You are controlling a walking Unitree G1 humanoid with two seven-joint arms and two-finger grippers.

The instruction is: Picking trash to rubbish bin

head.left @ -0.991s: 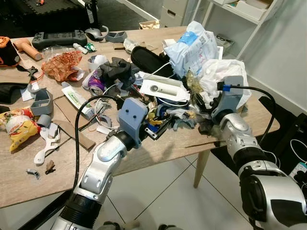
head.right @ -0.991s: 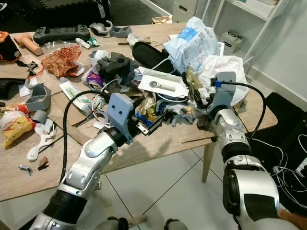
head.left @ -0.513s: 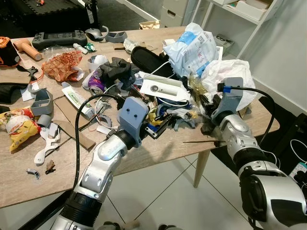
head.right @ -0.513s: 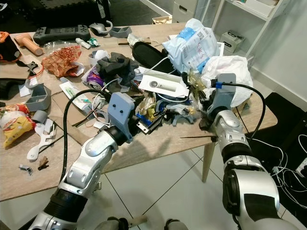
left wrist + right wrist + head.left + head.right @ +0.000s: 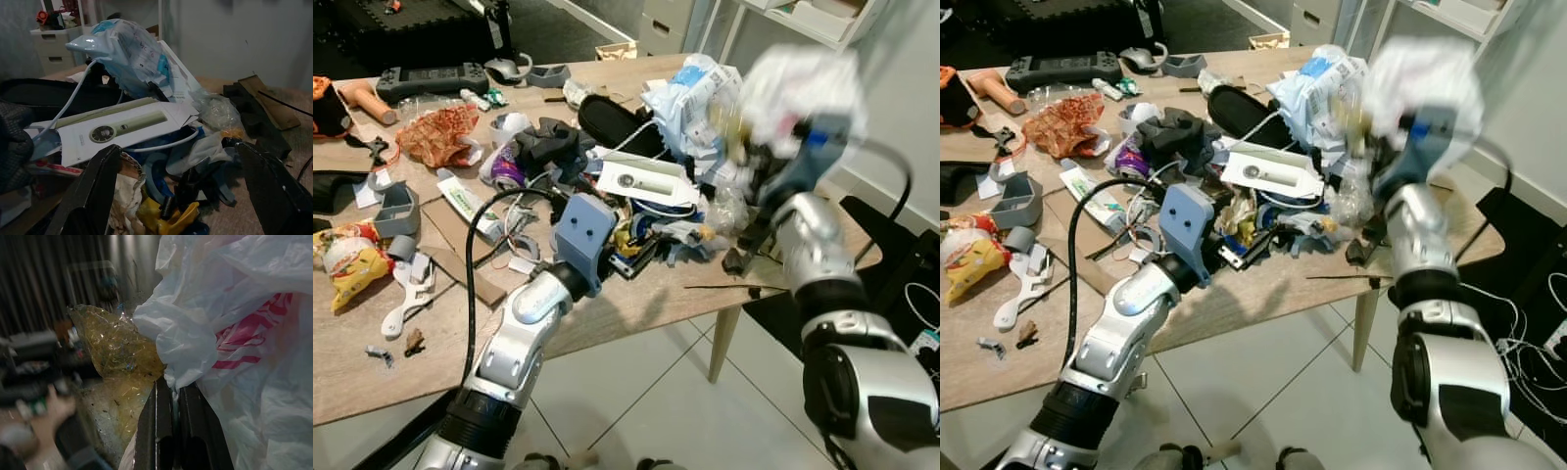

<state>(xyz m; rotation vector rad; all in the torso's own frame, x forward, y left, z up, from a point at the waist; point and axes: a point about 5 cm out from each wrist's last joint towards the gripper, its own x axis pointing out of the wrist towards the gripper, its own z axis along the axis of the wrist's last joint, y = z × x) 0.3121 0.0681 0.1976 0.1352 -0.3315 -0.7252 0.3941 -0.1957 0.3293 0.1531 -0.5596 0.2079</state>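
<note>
A heap of trash [image 5: 646, 211] covers the right half of the wooden table [image 5: 636, 308]. My right gripper [image 5: 756, 155] is raised above the table's right end, blurred by motion. It is shut on a white plastic bag [image 5: 798, 83] with red print [image 5: 234, 308]. A yellowish clear wrapper [image 5: 117, 347] hangs with the bag, right beside the fingers [image 5: 195, 431]. My left gripper [image 5: 176, 196] stands open at the near side of the heap, its fingers [image 5: 93, 186] on either side of blue and yellow scraps.
In the heap lie a white box with a round picture [image 5: 646, 181], a blue-white bag [image 5: 690, 93] and a black slipper [image 5: 612, 117]. A thin stick [image 5: 720, 287] rests near the front edge. Further left are an orange wrapper [image 5: 435, 132] and a toothpaste tube [image 5: 465, 206].
My right gripper has swung upward off the table, lifting the white bag and the yellowish wrapper with it. The left arm has hardly moved.
</note>
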